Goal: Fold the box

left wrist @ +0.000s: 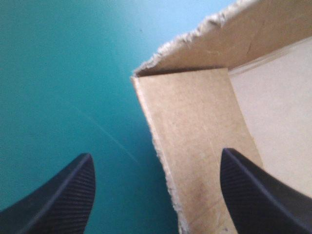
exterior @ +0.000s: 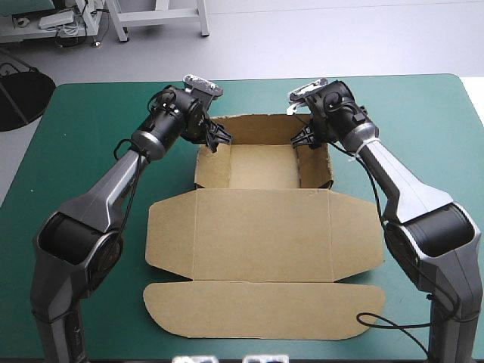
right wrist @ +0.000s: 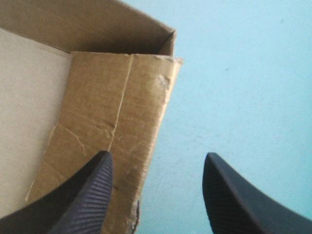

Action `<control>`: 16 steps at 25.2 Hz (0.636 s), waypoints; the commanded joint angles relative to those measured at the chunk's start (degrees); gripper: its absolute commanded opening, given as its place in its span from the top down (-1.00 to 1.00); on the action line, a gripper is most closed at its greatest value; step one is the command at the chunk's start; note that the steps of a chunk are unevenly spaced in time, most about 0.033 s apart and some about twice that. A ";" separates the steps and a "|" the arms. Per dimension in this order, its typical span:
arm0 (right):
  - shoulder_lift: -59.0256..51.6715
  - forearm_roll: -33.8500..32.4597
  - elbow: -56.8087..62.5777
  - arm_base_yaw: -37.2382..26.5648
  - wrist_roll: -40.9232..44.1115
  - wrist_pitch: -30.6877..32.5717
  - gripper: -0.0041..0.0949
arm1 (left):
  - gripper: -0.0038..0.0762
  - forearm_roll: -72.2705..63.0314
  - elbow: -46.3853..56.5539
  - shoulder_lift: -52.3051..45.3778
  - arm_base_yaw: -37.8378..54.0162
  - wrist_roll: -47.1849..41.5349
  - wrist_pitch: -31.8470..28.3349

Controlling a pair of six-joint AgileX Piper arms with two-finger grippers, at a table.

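- High view shows the box [exterior: 261, 234] in the middle of the desk [exterior: 83, 136]. Its far end is a tray with three raised walls, and the lid panel and rounded flap [exterior: 261, 310] lie flat toward the near edge.
- At the tray's far-left corner the left end effector [exterior: 218, 138] has its fingers apart, astride the left wall [left wrist: 195, 146], clamping nothing.
- At the far-right corner the right end effector [exterior: 305, 138] mirrors it, fingers spread either side of the right wall [right wrist: 122, 122], also holding nothing.
- The board looks light and stiff and will likely bend cleanly only along its creases. Its ragged edges suggest a hard pinch would crush it.
- A wall's top edge close to a corner seems the soundest hold.
- Bare teal-green cover lies open left, right and far of the tray. The flap reaches close to the desk's near edge, so room there is tight.
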 commanded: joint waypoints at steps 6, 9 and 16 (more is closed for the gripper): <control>-6.67 0.07 -7.31 -0.08 0.14 1.48 -0.12 | -0.36 1.06 -13.66 -4.17 -0.10 1.25 11.89; -9.56 -0.79 -7.31 -0.08 0.01 4.07 -0.12 | -0.34 0.44 -14.90 -5.34 -0.10 1.18 12.86; -15.47 10.83 -6.74 -4.78 2.26 6.38 -0.11 | 0.82 -14.78 -14.99 -16.10 -0.21 2.03 12.86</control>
